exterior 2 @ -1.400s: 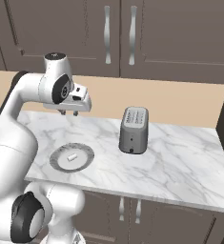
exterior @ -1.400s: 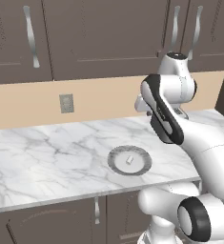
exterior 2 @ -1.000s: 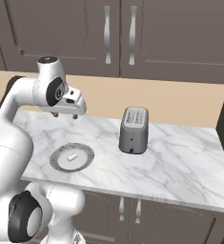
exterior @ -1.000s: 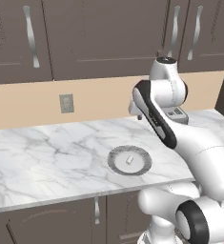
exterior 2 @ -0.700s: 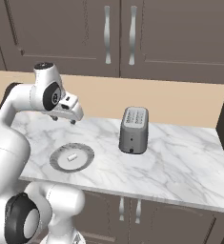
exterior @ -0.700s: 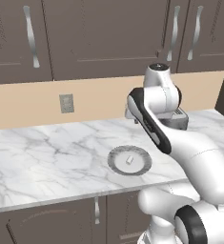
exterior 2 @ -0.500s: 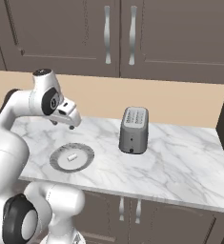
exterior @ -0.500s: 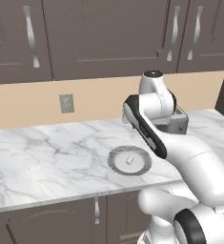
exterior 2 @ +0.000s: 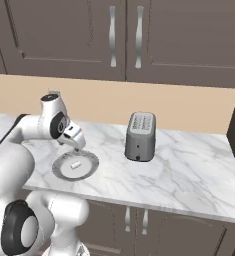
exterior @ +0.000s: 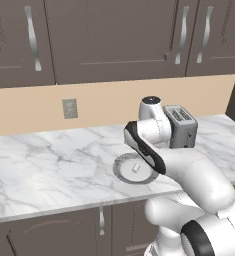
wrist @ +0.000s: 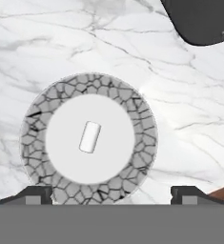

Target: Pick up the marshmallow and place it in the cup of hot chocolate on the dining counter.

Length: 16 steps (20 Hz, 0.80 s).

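The marshmallow, a small white block, lies on its side in the middle of a round plate with a grey crackled rim. In the hand view my gripper hangs above the plate, and its fingertips stand wide apart with nothing between them. From the right base view the gripper points down just above the far edge of the plate, short of the marshmallow. From the left, the marshmallow shows beside my arm. The cup of hot chocolate and the dining counter are out of view.
The plate sits near the front edge of a marble counter under dark wall cabinets. A grey toaster stands to the right of the plate, also seen as the toaster and the toaster. A wall outlet is on the backsplash.
My hand has come down from well above the counter to just over the plate, and the jaws have opened a little wider. The plate, marshmallow and toaster have not moved.
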### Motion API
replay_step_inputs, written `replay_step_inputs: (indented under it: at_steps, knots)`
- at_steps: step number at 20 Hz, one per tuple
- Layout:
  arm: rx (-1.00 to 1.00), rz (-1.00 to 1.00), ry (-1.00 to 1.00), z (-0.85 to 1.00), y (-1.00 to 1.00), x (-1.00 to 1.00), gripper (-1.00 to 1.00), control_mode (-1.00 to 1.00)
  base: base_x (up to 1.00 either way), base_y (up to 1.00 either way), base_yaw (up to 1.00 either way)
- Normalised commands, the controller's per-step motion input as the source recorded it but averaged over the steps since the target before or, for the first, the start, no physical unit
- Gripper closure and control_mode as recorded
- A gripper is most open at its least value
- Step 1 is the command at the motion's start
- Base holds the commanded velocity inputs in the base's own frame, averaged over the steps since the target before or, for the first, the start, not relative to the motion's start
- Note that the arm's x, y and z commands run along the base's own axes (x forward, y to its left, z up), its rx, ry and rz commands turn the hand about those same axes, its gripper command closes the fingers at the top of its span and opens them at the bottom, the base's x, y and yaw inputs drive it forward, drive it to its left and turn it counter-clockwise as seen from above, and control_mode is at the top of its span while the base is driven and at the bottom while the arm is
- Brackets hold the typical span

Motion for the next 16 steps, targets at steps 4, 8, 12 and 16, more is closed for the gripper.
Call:
replay_step_inputs:
  at_steps: [4,8,12,16]
  knots:
    - [0.01,-0.08,0.02,-0.64,0.09,0.18,-1.00,-1.00,0.00,0.00,0.00]
    - [0.00,-0.08,0.03,-0.51,0.12,0.23,-1.00,-1.00,0.00,0.00,0.00]
    - [0.00,-0.08,0.03,-0.41,0.06,0.24,-1.00,-1.00,0.00,0.00,0.00]
    - [0.01,-0.09,0.02,-0.35,0.00,0.30,-1.00,-1.00,0.00,0.00,0.00]
